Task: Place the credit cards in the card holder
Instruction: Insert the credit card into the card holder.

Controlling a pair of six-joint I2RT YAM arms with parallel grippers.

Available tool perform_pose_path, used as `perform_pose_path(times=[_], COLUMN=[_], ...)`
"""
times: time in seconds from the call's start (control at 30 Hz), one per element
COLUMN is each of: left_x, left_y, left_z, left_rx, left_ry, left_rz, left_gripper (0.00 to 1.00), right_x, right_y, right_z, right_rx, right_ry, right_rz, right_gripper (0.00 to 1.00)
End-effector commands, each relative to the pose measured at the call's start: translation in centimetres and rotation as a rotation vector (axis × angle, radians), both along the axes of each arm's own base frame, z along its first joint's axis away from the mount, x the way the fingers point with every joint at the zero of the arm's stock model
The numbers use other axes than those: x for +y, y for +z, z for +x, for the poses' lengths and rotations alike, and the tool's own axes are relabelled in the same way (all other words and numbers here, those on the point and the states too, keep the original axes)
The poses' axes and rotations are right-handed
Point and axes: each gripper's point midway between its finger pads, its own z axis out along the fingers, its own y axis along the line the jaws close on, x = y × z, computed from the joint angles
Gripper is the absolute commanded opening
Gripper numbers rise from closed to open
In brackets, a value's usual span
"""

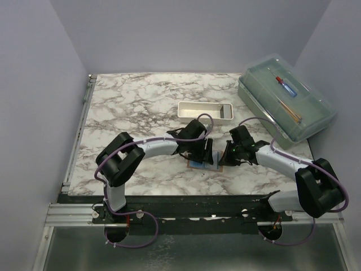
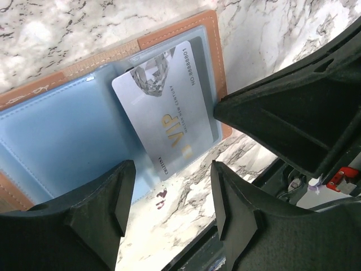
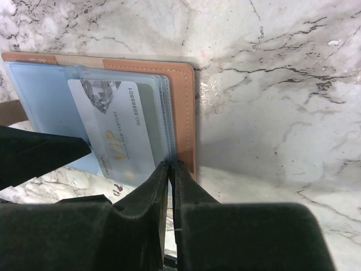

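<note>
Black fingers of my left end effector [image 2: 171, 183] stand apart and hold nothing. Just past them lies the credit card [image 2: 163, 107]. It is partly in the right pocket of the card holder [image 2: 56, 141], crooked, with one end sticking out. The card holder lies open and flat on the bench [image 3: 271, 84]. My right end effector [image 3: 171, 168] is at its tan edge, fingers almost together. I cannot tell if it pinches that edge. Farther off are a white tray [image 1: 205, 110] and a clear box [image 1: 285, 104]. If I push the crooked card, it may jam or bend. If nothing holds the card holder down, it may slide away.
</note>
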Motion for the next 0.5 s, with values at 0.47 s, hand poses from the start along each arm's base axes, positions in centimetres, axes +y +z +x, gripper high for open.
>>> perform_pose_path(times=[0.47], left_x=[-0.6], left_y=[1.4], left_z=[-1.2], left_rx=[-0.042], left_ry=[-0.059], left_rz=[-0.021], left_gripper=[0.61], right_x=[0.9], right_y=[0.9], right_z=[0.8], right_rx=[-0.034], right_ry=[0.043], right_rz=[0.017], right_gripper=[0.13])
